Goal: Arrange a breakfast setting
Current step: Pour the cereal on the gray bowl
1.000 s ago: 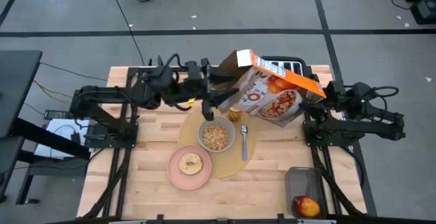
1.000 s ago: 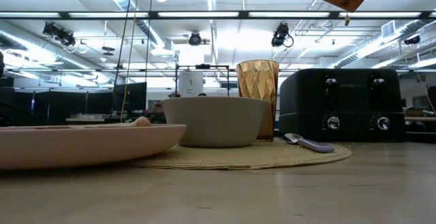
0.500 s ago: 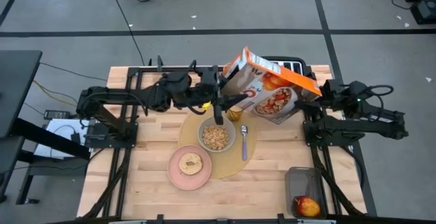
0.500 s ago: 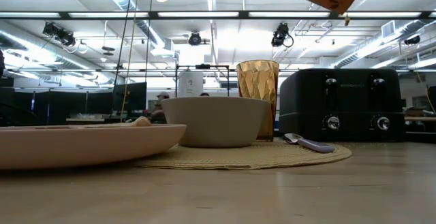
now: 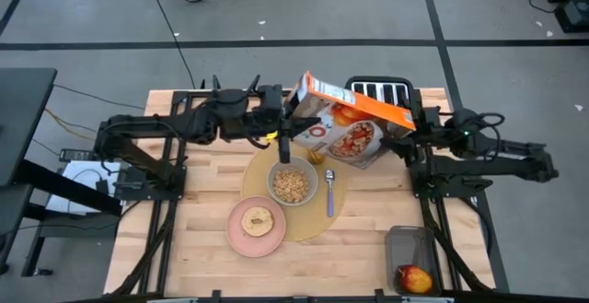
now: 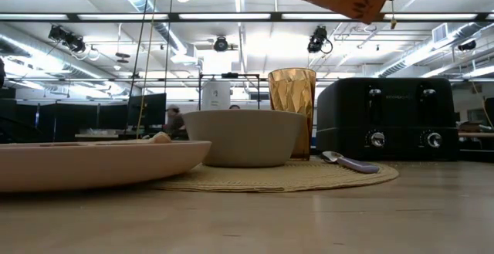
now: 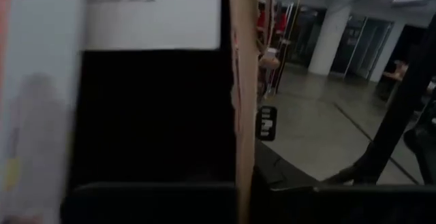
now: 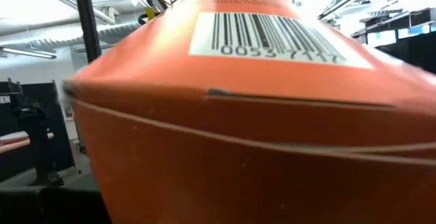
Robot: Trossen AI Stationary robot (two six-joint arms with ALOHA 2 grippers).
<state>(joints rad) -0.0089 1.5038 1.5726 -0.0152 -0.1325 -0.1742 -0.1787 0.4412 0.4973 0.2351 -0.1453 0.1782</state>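
High view, surface: the wooden surface [image 5: 193, 248] fills the middle of the frame, with a round tan placemat [image 5: 308, 222] at its centre.
High view, placemat: the grey bowl [image 5: 293, 184], holding cereal, sits on it; the purple-handled spoon [image 5: 329, 192] lies just right of the bowl; the amber tumbler [image 5: 317, 156] stands just above the bowl, partly under the box.
High view, plate: the pink plate [image 5: 256, 227] overlaps the placemat's lower-left edge, with the bagel half [image 5: 257, 220] on it.
High view, apple: the red apple [image 5: 413, 278] lies in a dark tray [image 5: 401, 244] at the lower right.
High view, box: the orange cereal box [image 5: 350, 130] hangs tilted in the air above the tumbler, in front of the black toaster [image 5: 379, 89].
High view, left hand: the left hand [image 5: 286, 130] meets the box's left, open end; its fingers are together.
High view, right hand: the right hand [image 5: 413, 128] is clamped on the box's right end.
Low view: plate at lower left, bowl centre, tumbler behind it, spoon to its right on the placemat, toaster at right; the box's edge crosses the top right.
Left wrist view: the box's pale flap and dark opening fill the left and centre.
Right wrist view: the box's orange side with a barcode fills the frame.
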